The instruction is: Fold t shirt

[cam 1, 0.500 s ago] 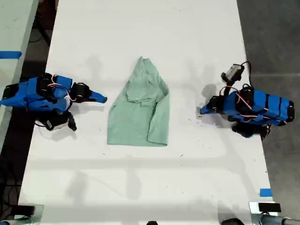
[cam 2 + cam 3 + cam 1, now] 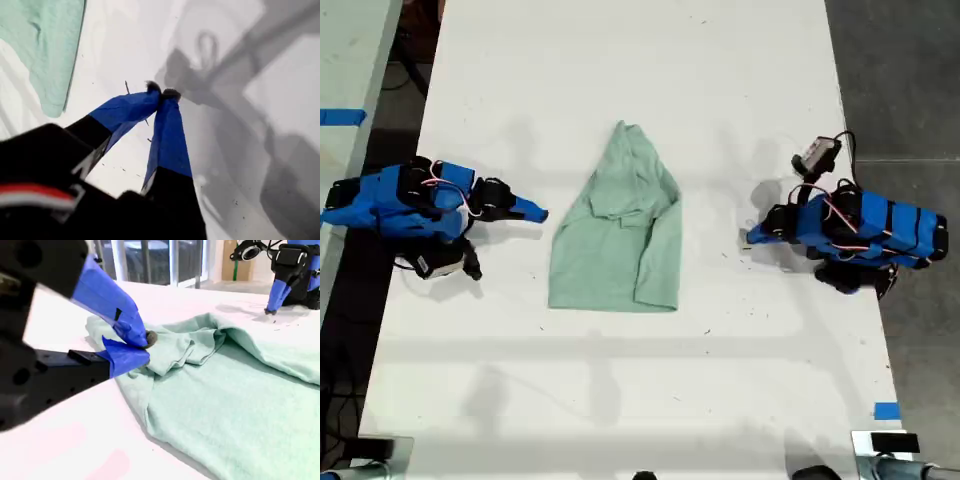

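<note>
Fingers of my first gripper (image 2: pixel 161 92) are pressed tip to tip with nothing between them, pointed down at bare white table (image 2: pixel 620 60). In the exterior view this gripper (image 2: pixel 752 237) sits close to the table edge at that view's right, aimed inward at the t shirt (image 2: pixel 615 240) with a clear strip of tabletop between them. A corner of the cloth (image 2: pixel 45 45) shows in the first wrist view, apart from the tips. My second gripper (image 2: pixel 145 347) has its blue-taped fingers drawn almost together, holding nothing. In the second wrist view they sit in front of the rumpled edge of the shirt (image 2: pixel 240 390). The exterior view shows the tip (image 2: pixel 538 211) just short of the cloth, on the side of the table edge at that view's left. The t shirt lies flat about mid-table between the two arms. It is pale mint green and creased, its narrow end toward the table edge at the exterior view's top and its straight hem toward the edge at that view's bottom. One long side is folded over onto the body, on the side nearer my first gripper.
</note>
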